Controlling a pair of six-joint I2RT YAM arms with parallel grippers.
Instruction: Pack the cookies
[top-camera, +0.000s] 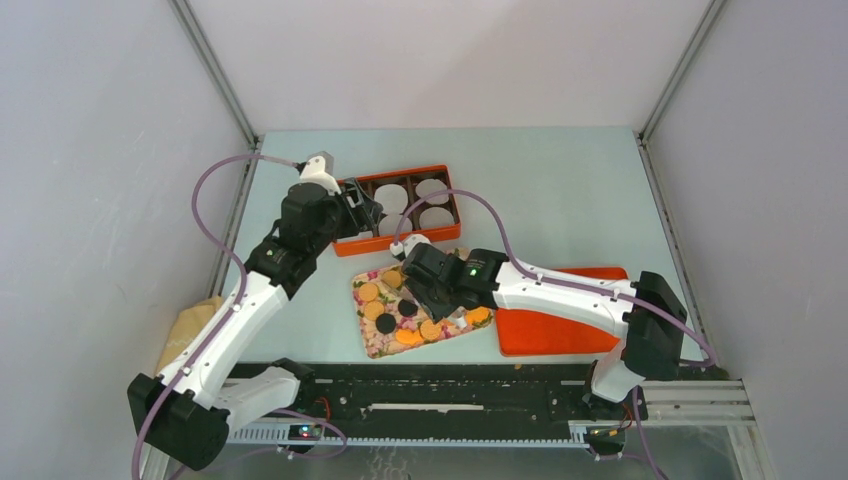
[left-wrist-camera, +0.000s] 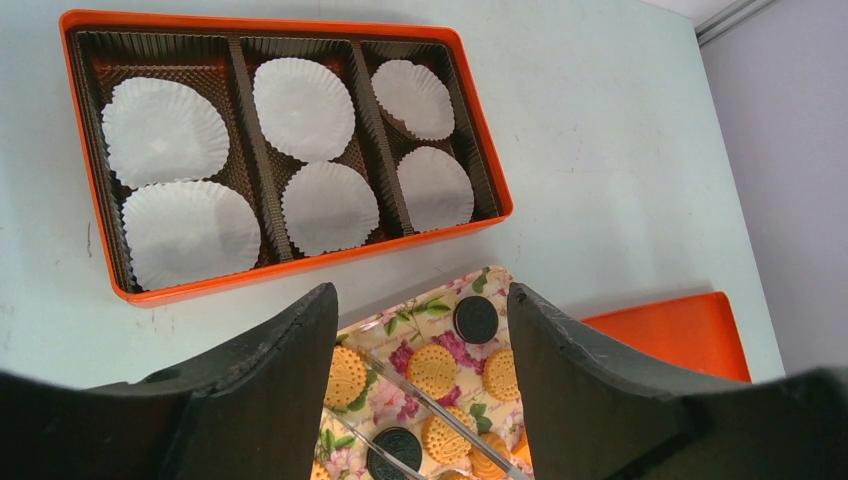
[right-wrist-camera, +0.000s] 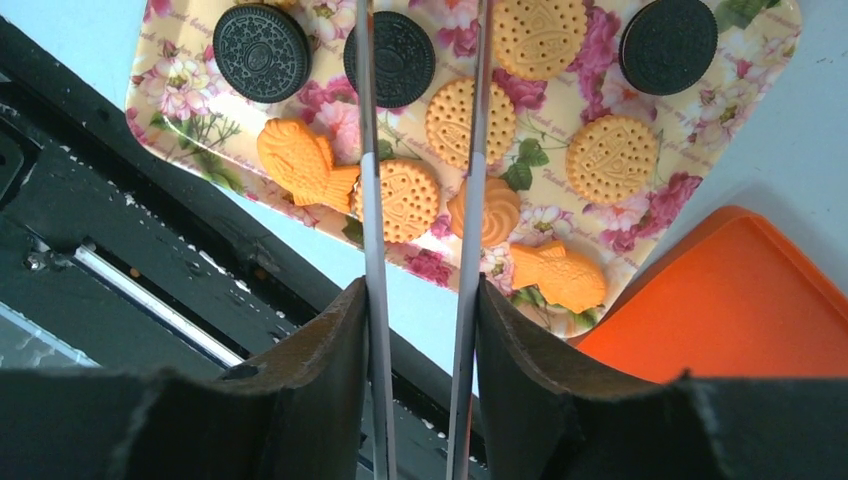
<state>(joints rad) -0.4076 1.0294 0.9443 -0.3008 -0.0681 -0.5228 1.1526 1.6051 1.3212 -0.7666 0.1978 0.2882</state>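
Note:
The cookies lie on a floral tray: golden round ones, dark ones and orange fish-shaped ones. My right gripper is shut on metal tongs. The two tong arms reach out over the tray, either side of a golden cookie; their tips run off the top of the right wrist view. The left wrist view shows the tongs low over the tray. My left gripper hangs open and empty above the left end of the orange box.
The orange box holds several white paper liners in brown dividers. An orange lid lies right of the tray. A beige cloth sits at the left edge. The black rail runs along the near edge.

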